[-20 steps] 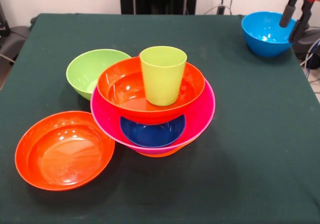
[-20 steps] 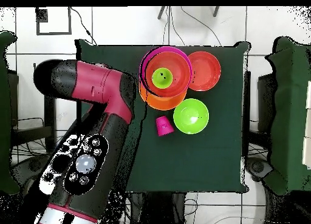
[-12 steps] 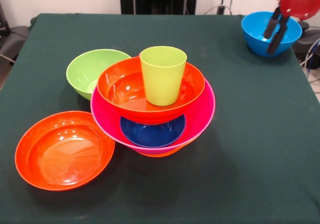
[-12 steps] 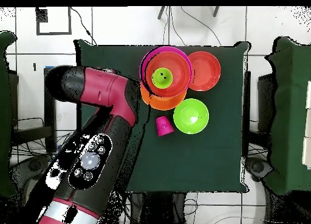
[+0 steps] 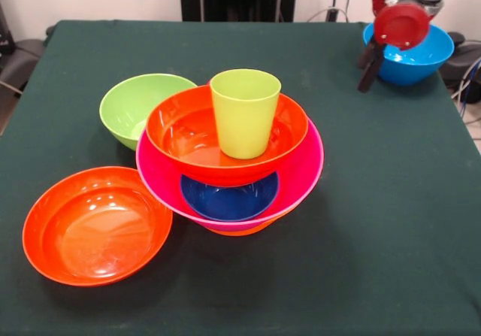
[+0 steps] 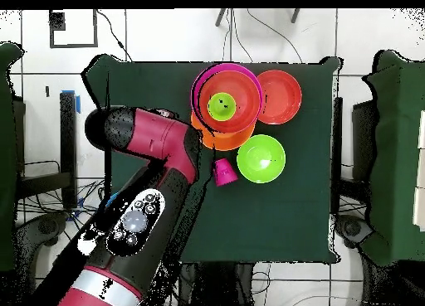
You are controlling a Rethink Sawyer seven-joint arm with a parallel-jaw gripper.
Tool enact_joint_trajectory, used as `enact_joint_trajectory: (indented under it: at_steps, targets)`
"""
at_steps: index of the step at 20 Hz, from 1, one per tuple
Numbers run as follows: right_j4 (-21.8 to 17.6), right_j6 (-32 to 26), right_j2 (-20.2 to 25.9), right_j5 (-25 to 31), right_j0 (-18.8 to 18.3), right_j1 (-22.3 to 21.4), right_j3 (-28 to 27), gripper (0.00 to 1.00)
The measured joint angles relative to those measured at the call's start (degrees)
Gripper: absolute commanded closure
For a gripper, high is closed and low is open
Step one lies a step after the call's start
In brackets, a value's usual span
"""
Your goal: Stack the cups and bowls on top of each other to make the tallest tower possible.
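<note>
The tower (image 5: 229, 174) stands mid-table: an orange bowl at the bottom, a big pink bowl (image 5: 301, 174), a small dark blue bowl (image 5: 229, 198), and a red-orange bowl (image 5: 184, 129) on top. A lime green cup (image 5: 244, 114) stands upright in that top bowl. From above, the tower (image 6: 224, 112) has a red-pink cup (image 6: 222, 172) beside it, hidden in the front view. My gripper (image 5: 368, 65) hangs open and empty at the left side of the light blue bowl (image 5: 413, 54).
A green bowl (image 5: 143, 107) sits left of the tower, and a shallow red-orange bowl (image 5: 98, 223) lies at the front left. In the overhead view my arm (image 6: 153, 153) covers the table's left part, with the green bowl (image 6: 261, 158) and the red-orange bowl (image 6: 280, 95) to the right.
My gripper has swung left in the front view, from beyond the light blue bowl's right side to its left side. Nothing on the table has moved.
</note>
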Motion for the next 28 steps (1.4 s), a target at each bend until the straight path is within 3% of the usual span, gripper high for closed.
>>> enact_joint_trajectory:
  at_steps: [28]
  targets:
    - [0.01,0.0,-3.25,0.05,4.49,1.65,1.23,0.0]
